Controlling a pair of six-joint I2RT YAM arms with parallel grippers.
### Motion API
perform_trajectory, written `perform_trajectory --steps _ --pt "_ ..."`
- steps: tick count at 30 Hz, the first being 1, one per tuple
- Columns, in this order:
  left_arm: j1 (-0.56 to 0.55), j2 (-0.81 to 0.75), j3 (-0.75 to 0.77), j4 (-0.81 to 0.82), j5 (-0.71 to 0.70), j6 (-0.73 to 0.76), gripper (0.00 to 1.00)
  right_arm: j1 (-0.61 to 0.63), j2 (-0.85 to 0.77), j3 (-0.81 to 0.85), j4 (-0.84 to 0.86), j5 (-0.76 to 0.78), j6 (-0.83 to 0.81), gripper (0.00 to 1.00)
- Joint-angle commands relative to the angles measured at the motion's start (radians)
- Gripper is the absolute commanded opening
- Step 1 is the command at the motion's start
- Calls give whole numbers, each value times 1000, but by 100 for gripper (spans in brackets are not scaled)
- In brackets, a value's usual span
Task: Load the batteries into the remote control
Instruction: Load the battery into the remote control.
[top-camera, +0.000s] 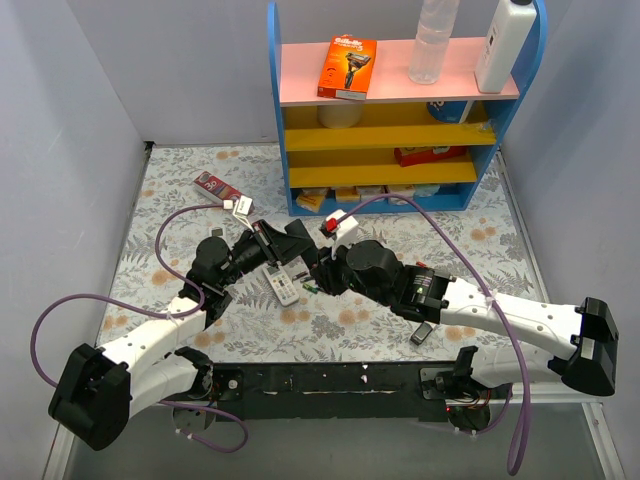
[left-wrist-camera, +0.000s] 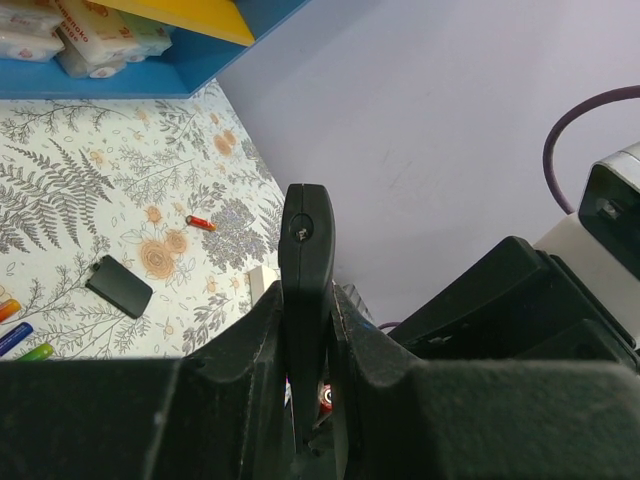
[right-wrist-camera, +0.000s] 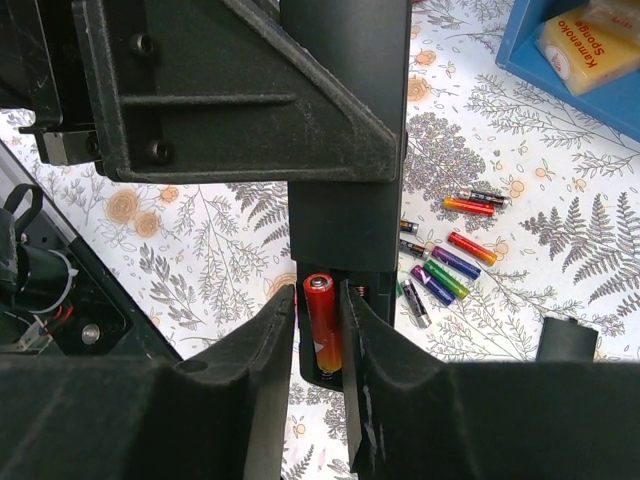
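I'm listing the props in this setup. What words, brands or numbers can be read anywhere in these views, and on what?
"Kamenoko Sponge": on the yellow pack in the blue shelf, seen in the right wrist view.
Orange box on the top board: "Gillette".
Red packet lying left of the shelf: print too small to read.
Loose batteries: labels too small to read.

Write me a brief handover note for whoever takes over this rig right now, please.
Left gripper: shut on the black remote, held edge-up.
Right gripper: straddles a red battery in the remote's open compartment; opening to release it.
Spare batteries lie loose on the table.
Done: one cell apparently seated. Left: let go, fill any remaining slot.
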Motion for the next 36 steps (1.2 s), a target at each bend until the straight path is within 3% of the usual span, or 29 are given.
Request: perform_trajectory --steps 1,9,20,29,32,36 --pt "-6 -9 7 59 35 -20 0 2 6 48 -11 45 -8 33" --pt "-6 -8 -2 48 23 -30 0 3 -10 52 -18 59 -11 55" --pt "-6 -11 12 -1 1 -10 0 3 -32 74 -32 24 -47 72" --pt "-5 -19 48 -76 -17 12 0 3 -76 91 -48 -59 -150 73" --pt "-6 -16 74 -106 -8 27 0 3 -108 91 -60 -113 -280 68" --pt "-5 -3 102 -130 28 38 0 3 -151 86 -104 -237 -515 68"
